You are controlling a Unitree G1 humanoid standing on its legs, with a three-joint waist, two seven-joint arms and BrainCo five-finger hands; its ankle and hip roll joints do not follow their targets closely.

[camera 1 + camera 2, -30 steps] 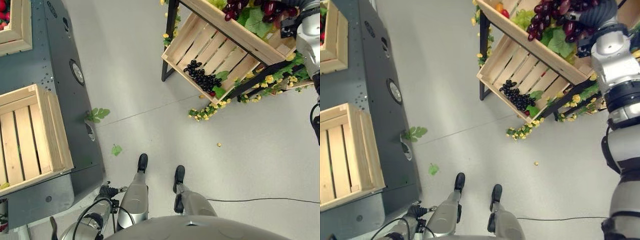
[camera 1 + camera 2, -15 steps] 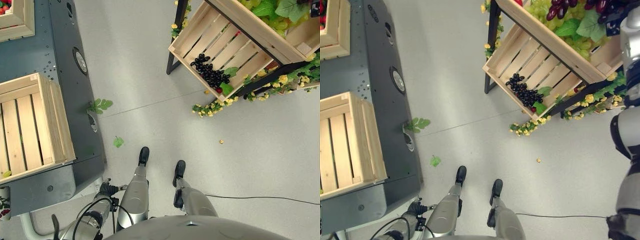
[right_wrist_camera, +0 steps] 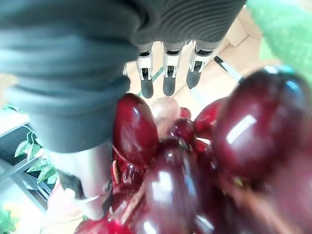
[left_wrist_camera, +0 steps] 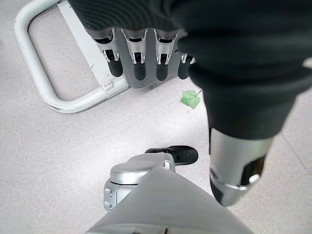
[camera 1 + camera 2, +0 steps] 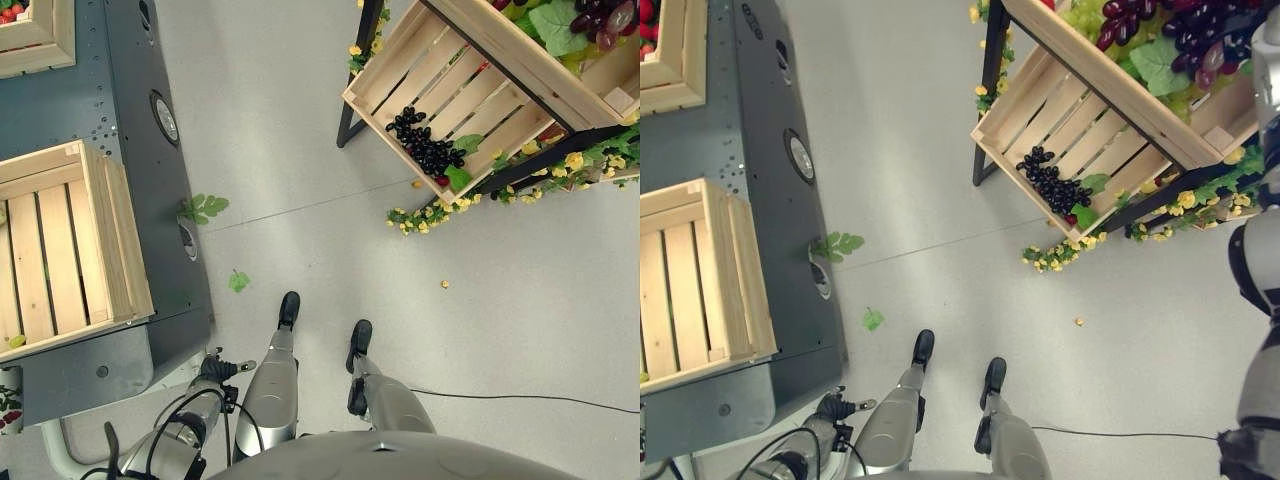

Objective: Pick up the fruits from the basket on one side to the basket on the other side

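Observation:
A bunch of dark red grapes (image 5: 1185, 25) lies on green leaves in the upper sloping wooden crate (image 5: 1110, 85) at the far right. In the right wrist view these red grapes (image 3: 185, 161) sit right under my right hand (image 3: 165, 68), whose fingers are straight above them and whose thumb rests beside the bunch. Black grapes (image 5: 425, 150) lie in the lower sloping crate (image 5: 400, 70). On the left, an empty wooden crate (image 5: 115, 235) rests on the grey cart (image 5: 80, 90). My left hand (image 5: 213, 368) hangs low by my side, its fingers (image 4: 139, 58) straight and holding nothing.
Another crate (image 5: 45, 40) with red fruit sits at the cart's far end. Green leaves (image 5: 203, 207) lie on the floor by the cart. A yellow flower garland (image 5: 430, 215) trails below the fruit stand. The cart's white tube handle (image 4: 44, 87) curves near my left hand.
The whole view has shifted, so the camera moved. My right arm has drawn back toward the right edge of the right eye view. The left hand has stayed low.

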